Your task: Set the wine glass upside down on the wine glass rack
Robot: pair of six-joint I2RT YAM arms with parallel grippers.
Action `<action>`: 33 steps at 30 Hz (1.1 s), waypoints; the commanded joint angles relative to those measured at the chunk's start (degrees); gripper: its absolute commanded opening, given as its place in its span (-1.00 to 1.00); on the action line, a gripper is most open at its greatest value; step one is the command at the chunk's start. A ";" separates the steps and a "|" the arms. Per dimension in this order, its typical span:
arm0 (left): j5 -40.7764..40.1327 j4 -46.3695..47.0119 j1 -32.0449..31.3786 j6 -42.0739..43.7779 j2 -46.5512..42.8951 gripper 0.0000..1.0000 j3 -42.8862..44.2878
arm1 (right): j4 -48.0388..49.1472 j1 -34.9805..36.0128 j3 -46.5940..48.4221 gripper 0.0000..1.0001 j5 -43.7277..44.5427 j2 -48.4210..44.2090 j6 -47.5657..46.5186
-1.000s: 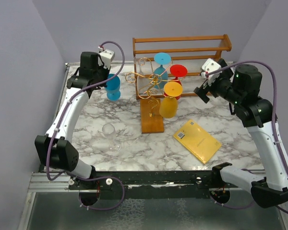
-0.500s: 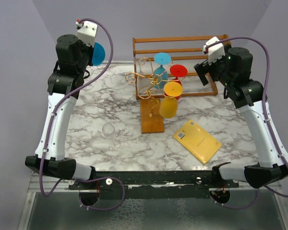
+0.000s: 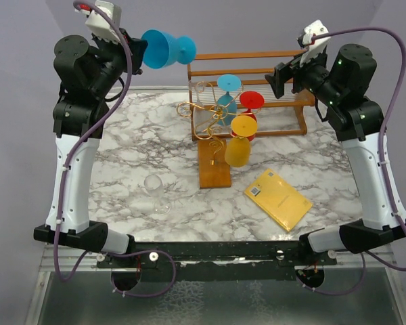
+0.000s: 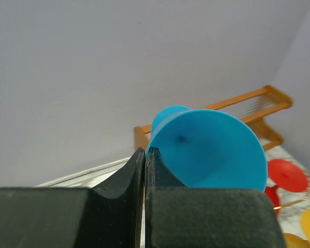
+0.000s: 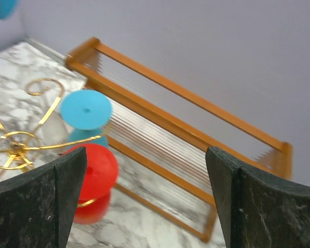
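Note:
My left gripper (image 3: 137, 49) is raised high at the back left, shut on the bowl rim of a blue wine glass (image 3: 164, 49). The glass lies sideways in the air with its foot pointing right. The left wrist view looks into the bowl (image 4: 206, 150) beside my closed fingers (image 4: 129, 175). The wine glass rack (image 3: 210, 115), gold wire on an orange-brown wooden base (image 3: 214, 172), stands mid-table. A blue glass (image 3: 227, 91), a red glass (image 3: 250, 105) and a yellow glass (image 3: 239, 142) hang on it upside down. My right gripper (image 3: 281, 78) is open and empty, raised above the rack's right side.
A wooden slatted shelf (image 3: 257, 68) stands behind the rack and also shows in the right wrist view (image 5: 181, 134). A clear wine glass (image 3: 157, 193) stands upright on the marble table (image 3: 122, 162) at front left. A yellow booklet (image 3: 277, 198) lies at front right.
My left arm has lifted the blue glass from lower down over the table at the back left to high in the air and turned it sideways. My right arm has risen, its gripper still open.

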 commanded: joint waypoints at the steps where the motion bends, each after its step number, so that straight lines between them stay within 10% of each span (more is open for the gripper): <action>1: 13.97 6.87 -0.14 -12.98 0.89 -1.00 0.06 | 3.46 0.12 2.14 0.88 -12.44 2.41 8.90; 17: 24.21 14.15 -4.38 -23.44 2.17 -1.00 -4.79 | 11.34 2.85 -1.15 0.53 -24.09 5.31 25.97; 33: 25.98 15.42 -6.48 -21.25 2.21 -1.00 -6.12 | 12.34 2.93 -3.10 -0.73 -23.01 6.52 33.01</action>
